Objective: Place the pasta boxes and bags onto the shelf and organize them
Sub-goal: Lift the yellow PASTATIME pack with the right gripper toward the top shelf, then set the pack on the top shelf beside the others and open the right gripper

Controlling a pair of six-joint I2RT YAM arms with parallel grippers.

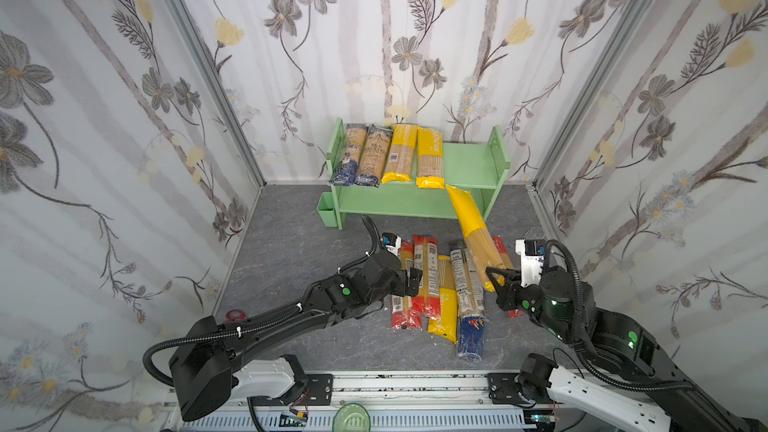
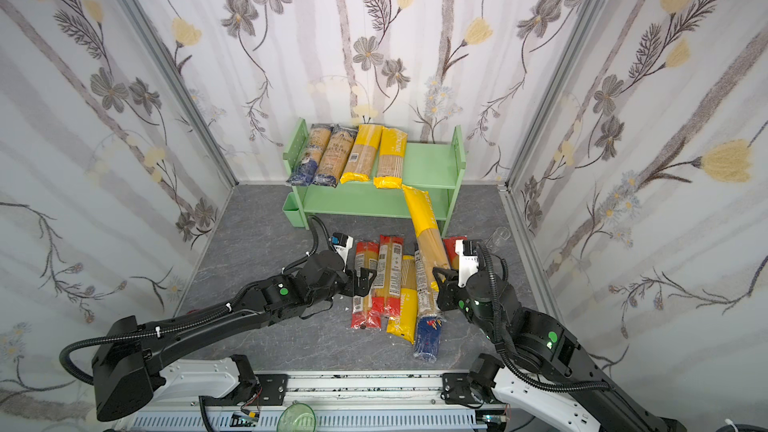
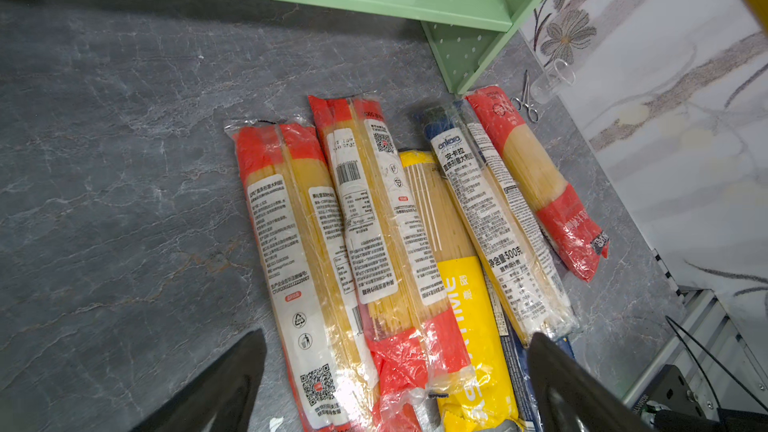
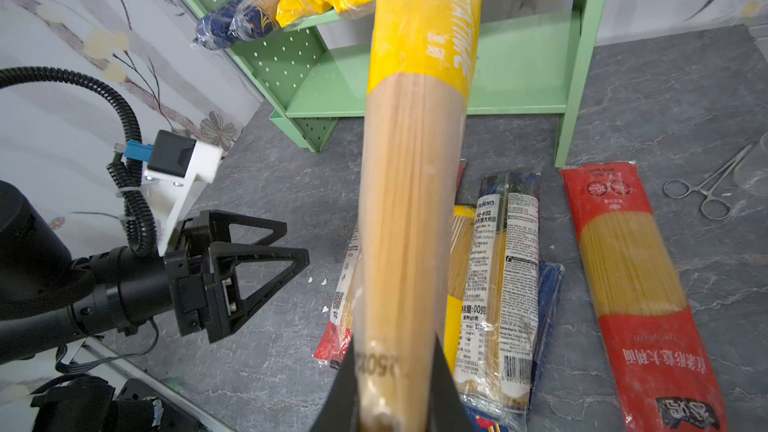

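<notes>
Pasta pack [image 1: 473, 234] tail pinched in my right gripper [image 1: 493, 279]; tip could snag shelf [image 1: 465, 164] edge, twist loose. Left gripper [image 4: 297, 241] spread, empty.

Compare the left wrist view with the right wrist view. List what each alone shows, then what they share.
Left wrist only: the two red-ended packs side by side in full, labels up; the right wrist view catches only a sliver. Right wrist only: the right gripper shut on a yellow-ended pack angled toward the shelf, four packs on its top board, and the whole open left gripper. Both: the shelf, the blue-ended pack, the lone red-ended pack, the scissors.
</notes>
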